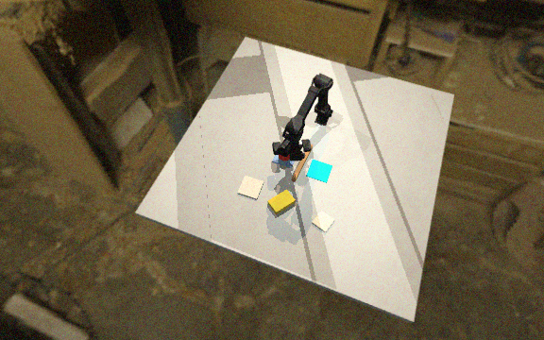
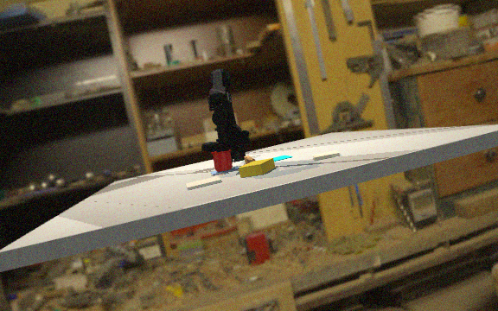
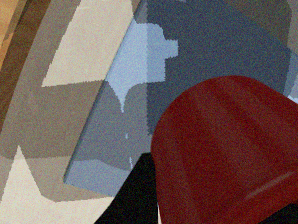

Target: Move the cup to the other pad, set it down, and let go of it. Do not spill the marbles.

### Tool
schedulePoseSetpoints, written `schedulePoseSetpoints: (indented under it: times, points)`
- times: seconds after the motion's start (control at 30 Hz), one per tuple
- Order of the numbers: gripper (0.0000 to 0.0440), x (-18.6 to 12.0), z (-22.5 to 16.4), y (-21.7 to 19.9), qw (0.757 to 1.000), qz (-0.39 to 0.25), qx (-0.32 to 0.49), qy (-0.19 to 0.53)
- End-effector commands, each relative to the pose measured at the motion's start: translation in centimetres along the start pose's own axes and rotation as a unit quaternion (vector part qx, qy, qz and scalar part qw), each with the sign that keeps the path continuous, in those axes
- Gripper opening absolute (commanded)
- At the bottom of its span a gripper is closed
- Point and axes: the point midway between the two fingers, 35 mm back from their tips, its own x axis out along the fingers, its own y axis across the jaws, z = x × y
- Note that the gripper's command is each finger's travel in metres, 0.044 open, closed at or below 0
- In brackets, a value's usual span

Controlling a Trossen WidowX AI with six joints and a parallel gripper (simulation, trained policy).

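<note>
Red cup at the blue pad, lower right of our wrist frame

In a cluttered workshop, we see a pale tabletop [image 1: 385, 142] [image 2: 154, 199] [image 3: 22, 200] streaked with shadow. The yellow block [image 1: 281, 201] [image 2: 257, 168] sits below centre in the top frame; open surface stretches right of the cyan pad [image 1: 319, 171] [image 2: 283, 158]. The red cup [image 1: 284, 158] [image 2: 222, 161] [image 3: 225, 145] looks upright at the blue pad [image 1: 277, 161] [image 2: 216, 173] [image 3: 90, 172]. Our gripper [image 1: 293, 156] [image 2: 231, 156] [image 3: 161, 160] is narrow; we cannot tell if it grips.
</note>
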Motion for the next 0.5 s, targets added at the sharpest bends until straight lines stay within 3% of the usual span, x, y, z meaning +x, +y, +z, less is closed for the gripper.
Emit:
schedulePoseSetpoints:
  times: [0.0,0.47]
  points:
    - [0.0,0.0,0.0,-0.1,1.0,0.002,-0.026,0.0]
    - [0.0,-3.3,0.9,-0.2,0.996,-0.006,-0.09,-0.019]
